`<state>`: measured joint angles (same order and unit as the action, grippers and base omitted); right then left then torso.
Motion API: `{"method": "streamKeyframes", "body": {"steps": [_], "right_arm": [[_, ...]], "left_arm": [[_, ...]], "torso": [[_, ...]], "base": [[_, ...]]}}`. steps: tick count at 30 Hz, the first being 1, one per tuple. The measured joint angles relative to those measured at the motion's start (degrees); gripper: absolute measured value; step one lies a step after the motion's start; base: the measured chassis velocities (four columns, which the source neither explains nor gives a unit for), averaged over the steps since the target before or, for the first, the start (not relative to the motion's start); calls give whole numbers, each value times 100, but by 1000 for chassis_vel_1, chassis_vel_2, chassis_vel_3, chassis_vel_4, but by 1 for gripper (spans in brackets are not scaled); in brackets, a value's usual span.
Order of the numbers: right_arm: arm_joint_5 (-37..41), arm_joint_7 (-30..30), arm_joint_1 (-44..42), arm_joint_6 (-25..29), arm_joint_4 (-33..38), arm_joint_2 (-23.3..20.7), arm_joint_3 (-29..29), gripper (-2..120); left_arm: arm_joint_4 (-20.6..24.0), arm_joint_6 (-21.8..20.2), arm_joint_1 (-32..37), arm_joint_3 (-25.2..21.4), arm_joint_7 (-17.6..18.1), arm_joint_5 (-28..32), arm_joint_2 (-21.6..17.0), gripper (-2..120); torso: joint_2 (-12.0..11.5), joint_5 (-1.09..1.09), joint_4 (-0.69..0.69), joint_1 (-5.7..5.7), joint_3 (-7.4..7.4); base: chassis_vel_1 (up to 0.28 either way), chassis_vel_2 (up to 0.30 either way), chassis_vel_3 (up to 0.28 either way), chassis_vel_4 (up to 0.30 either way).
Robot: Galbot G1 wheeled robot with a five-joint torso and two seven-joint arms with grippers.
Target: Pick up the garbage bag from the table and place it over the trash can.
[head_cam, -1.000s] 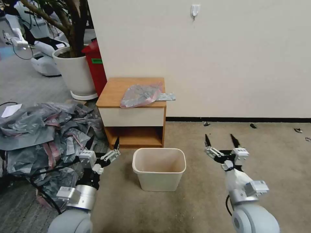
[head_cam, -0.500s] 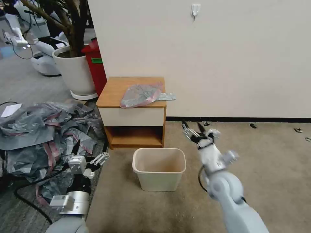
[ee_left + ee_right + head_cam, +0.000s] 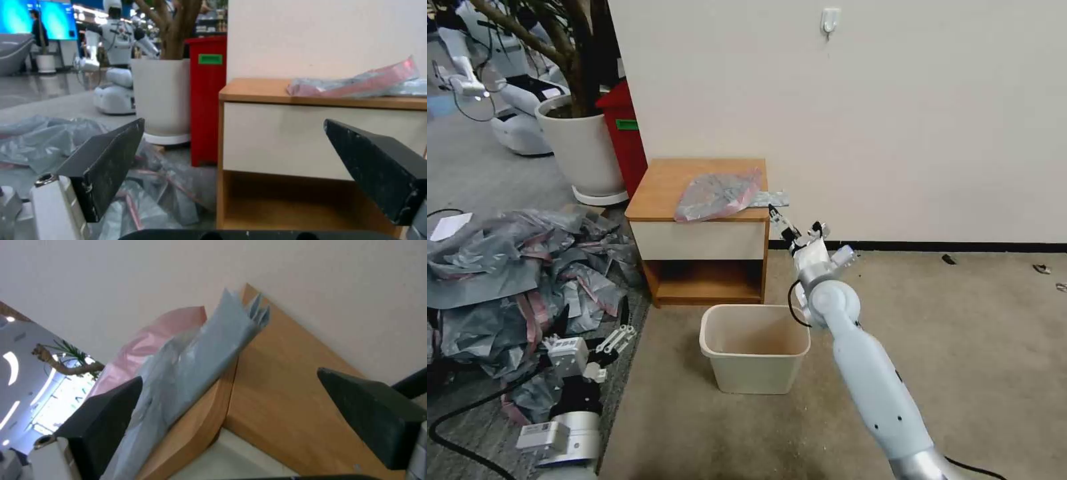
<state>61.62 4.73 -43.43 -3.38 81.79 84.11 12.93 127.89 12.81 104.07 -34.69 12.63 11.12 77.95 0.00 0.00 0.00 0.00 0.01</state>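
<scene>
Grey plastic with a pink-red band, the garbage bag (image 3: 719,195) lay crumpled on the table (image 3: 662,187), one grey tail hanging past the near right corner. The right claw (image 3: 798,229) was up beside that corner, fingers spread wide and holding nothing, the tail just ahead of it. The left claw (image 3: 618,329) hung low by the heap of bags (image 3: 514,273), open too. The trash can (image 3: 754,348) stood on the floor before the table.
</scene>
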Motion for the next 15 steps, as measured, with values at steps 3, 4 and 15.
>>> {"method": "streamKeyframes", "body": {"steps": [3,4,15], "right_arm": [[80,-61,104,27,-113,72,42,100],[105,-83,149,43,-165,115,52,100],[138,-320,623,183,-830,274,-32,98]], "left_arm": [[-52,34,12,9,-4,-20,100,100],[-77,46,12,26,-6,-37,144,100],[-172,84,4,91,-14,-118,254,100]], "torso": [[0,0,0,0,0],[0,0,0,0,0],[0,0,0,0,-1]], "base": [[0,0,0,0],[0,0,0,0],[0,0,0,0]]}}
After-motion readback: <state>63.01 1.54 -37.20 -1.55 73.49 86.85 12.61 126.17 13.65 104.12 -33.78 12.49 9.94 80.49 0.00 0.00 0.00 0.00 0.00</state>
